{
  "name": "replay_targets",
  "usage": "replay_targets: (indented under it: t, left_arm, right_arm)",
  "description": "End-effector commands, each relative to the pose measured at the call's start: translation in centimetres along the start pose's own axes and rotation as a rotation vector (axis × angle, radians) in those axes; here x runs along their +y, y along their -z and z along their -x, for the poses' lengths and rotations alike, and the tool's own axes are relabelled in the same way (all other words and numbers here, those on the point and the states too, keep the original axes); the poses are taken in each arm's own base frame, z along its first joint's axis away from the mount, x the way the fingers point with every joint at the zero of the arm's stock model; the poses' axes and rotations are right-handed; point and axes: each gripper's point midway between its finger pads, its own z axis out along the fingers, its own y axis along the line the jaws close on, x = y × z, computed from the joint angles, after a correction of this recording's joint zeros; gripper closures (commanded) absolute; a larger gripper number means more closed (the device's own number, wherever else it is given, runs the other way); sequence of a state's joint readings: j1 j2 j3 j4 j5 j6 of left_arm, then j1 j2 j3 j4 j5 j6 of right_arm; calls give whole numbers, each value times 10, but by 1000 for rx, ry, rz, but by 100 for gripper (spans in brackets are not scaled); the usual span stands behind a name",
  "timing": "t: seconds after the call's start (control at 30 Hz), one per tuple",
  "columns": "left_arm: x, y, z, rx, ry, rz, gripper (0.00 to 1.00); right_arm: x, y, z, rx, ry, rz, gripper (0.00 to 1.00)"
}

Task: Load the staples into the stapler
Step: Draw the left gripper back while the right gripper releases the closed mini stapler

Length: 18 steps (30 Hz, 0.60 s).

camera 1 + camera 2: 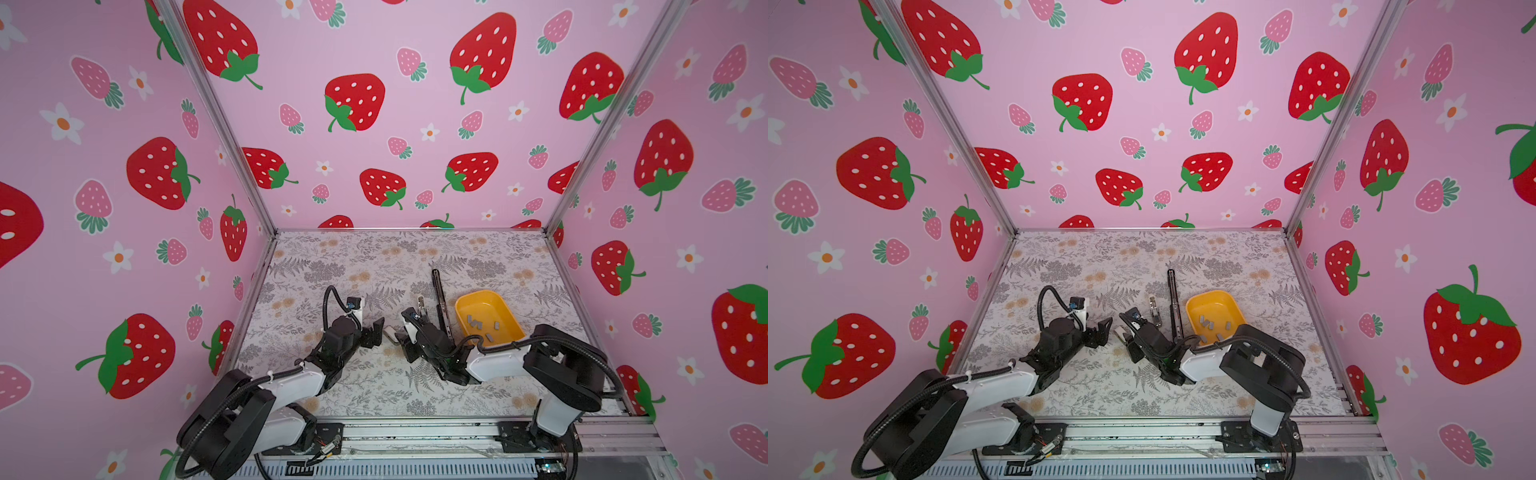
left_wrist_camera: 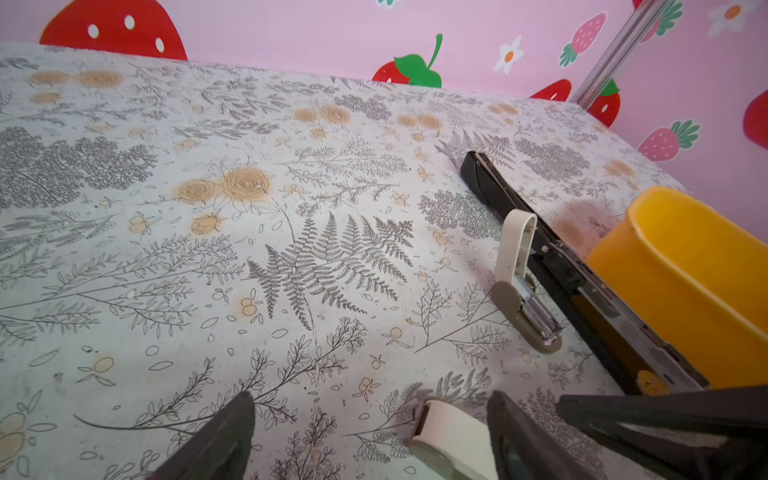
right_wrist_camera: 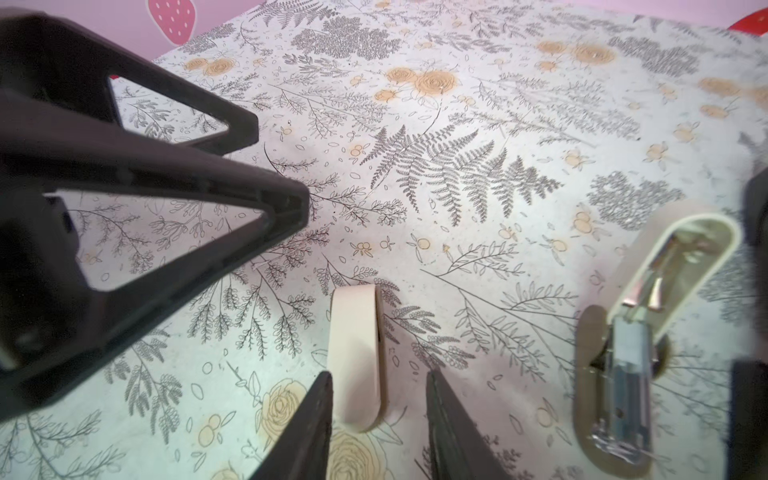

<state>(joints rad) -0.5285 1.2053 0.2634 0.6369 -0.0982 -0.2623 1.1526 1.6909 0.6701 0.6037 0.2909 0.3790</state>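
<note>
Right claw (image 3: 379,374), jaws parted, hovers near closed whitish stapler (image 3: 356,345)

No legible text, label, brand, number or sign on anything in any view

Grey staples (image 1: 473,320) lie loose in a yellow tray (image 1: 482,305); whitish open stapler (image 2: 521,286) and closed stapler (image 3: 357,357) lie nearby.

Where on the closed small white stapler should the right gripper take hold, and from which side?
Pinch the closed stapler across its long straight sides near mid-length, coming down from the robot's side. It lies slim and lengthwise in front of the fingers of the open right gripper, so probably little turning is needed.
</note>
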Motion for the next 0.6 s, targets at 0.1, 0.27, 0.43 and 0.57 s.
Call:
replay_targets:
  t: [0.1,0.27,0.43,0.57]
  left_arm:
    - [-2,21,31,-55,51,14,11]
    - [1,44,46,-85,91,26,10]
    - [2,66,54,-154,137,10,8]
    - [7,77,57,-161,137,30,5]
  right_arm:
    - [-34,17,-8,51,-24,-156,51]
    - [-54,12,-22,108,-63,-215,50]
    - [-72,2,-35,146,-86,-265,49]
    - [-83,-6,-43,175,-105,-277,49]
